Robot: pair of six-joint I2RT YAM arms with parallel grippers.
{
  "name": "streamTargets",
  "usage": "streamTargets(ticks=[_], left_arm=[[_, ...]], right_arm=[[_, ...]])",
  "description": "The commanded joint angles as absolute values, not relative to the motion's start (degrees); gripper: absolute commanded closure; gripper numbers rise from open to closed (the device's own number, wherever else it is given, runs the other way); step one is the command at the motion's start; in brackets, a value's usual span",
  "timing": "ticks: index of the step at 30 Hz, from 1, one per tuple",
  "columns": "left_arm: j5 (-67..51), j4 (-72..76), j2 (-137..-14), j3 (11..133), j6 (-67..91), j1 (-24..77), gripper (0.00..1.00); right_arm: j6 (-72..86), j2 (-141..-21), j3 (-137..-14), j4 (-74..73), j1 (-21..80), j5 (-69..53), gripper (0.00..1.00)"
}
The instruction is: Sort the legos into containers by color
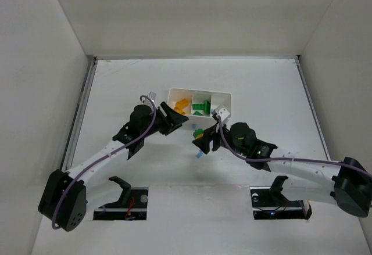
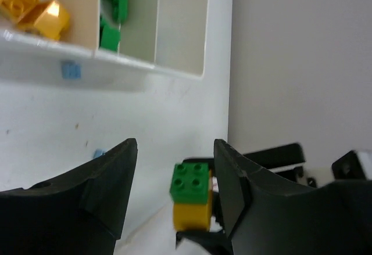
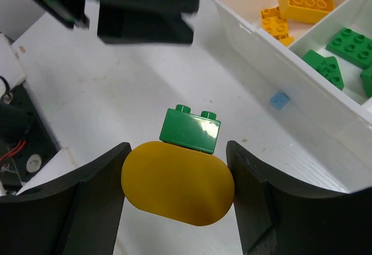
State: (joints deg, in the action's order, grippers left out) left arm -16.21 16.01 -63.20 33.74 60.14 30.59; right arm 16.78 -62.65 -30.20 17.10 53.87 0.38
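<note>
My right gripper [image 3: 177,148] is shut on a rounded yellow brick [image 3: 177,184] with a green brick [image 3: 190,130] stuck on top, held just in front of the white tray [image 3: 263,41]. In the top view this stack [image 1: 198,132] hangs at the right gripper [image 1: 203,140]. My left gripper [image 1: 175,119] is open and empty; in its wrist view the green brick [image 2: 190,182] on the yellow brick [image 2: 193,214] shows between its fingers [image 2: 229,168], close to the right one. The tray [image 1: 228,96] holds yellow bricks [image 3: 297,2] left and green bricks [image 3: 344,45] in the middle.
The tray's right compartment [image 2: 181,31] shows no bricks. A tiny light blue piece [image 3: 279,100] lies on the table by the tray's front wall, and another [image 1: 198,154] lies nearer the arms. White walls enclose the table on three sides.
</note>
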Motion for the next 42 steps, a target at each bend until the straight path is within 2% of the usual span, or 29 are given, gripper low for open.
streamTargets(ticks=[1,7,15,28,36,42], left_arm=[[-27.58,13.8,-58.46,27.97,64.06,27.83,0.48],[-35.15,15.38,-52.48,23.38,67.85,23.69,0.45],[-38.84,22.05,-52.73,23.03,71.63,22.63,0.42],[-36.13,25.93,-56.51,24.61,71.02,30.62,0.43],[-32.96,25.31,-58.36,26.01,69.17,34.4,0.47],[-32.0,26.45,-59.5,26.98,68.99,35.9,0.56]], right_arm=[[14.42,-61.17,-33.57,18.2,53.48,-5.97,0.39],[11.34,-61.09,-36.82,10.56,53.48,-11.86,0.38],[9.93,-60.38,-38.41,6.24,53.48,-14.76,0.39],[11.34,-62.31,-38.06,10.37,53.66,-15.12,0.39],[11.34,-60.03,-37.79,10.46,53.74,-14.33,0.39],[12.04,-59.76,-37.36,10.9,53.74,-14.24,0.39]])
